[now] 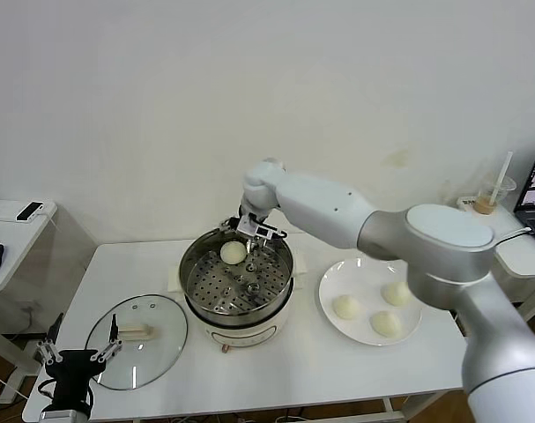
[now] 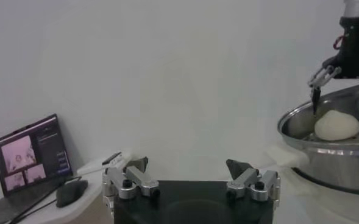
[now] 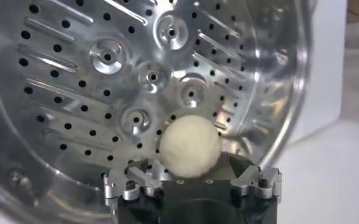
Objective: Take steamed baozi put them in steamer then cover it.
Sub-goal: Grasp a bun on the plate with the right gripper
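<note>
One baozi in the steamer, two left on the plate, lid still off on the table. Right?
Not quite: three baozi remain on the plate, as the head view shows. One baozi is in the steamer under the right gripper; the lid is off.

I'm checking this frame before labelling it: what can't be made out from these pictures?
- Steamer in the left wrist view: cut off by the frame edge.
- Laptop: on-screen content too small.
- Cover: the left tool overlaps its near rim in the head view.
</note>
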Available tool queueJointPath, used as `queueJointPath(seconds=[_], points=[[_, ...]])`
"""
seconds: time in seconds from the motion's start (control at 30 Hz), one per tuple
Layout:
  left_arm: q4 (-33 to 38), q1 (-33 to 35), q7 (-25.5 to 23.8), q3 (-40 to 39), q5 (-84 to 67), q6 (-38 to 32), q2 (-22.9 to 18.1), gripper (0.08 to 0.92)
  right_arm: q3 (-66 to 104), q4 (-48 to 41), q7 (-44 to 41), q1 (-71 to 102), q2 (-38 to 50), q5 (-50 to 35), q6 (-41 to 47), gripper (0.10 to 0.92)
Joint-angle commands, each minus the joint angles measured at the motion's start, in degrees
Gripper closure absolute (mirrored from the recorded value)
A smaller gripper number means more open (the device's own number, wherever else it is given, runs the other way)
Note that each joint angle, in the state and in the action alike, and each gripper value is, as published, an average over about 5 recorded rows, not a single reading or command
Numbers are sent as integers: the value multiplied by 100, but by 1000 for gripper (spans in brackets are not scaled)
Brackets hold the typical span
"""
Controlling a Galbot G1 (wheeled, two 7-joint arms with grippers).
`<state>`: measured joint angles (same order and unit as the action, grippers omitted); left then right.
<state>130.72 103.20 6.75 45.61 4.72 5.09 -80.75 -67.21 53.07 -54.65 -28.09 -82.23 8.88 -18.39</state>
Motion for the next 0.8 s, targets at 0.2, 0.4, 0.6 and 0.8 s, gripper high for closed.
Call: queueJointPath(seconds=[0.2, 0.4, 0.6, 0.8], points=[[30, -133, -78, 62, -240, 177, 210, 177, -25, 2593, -442, -1032, 2312, -2033, 3082, 203], [9, -250, -99, 12, -353, 270, 290, 177, -95, 3463, -424, -844, 3822, -2059, 3420, 203], [-36, -273, -134, -125, -238, 271, 287, 177, 122, 3992, -351, -103, 4884, -1778, 3447, 203], [-40, -310, -149, -121, -197, 304, 289, 177, 687, 3997, -303, 967, 5147, -1350, 3459, 203]])
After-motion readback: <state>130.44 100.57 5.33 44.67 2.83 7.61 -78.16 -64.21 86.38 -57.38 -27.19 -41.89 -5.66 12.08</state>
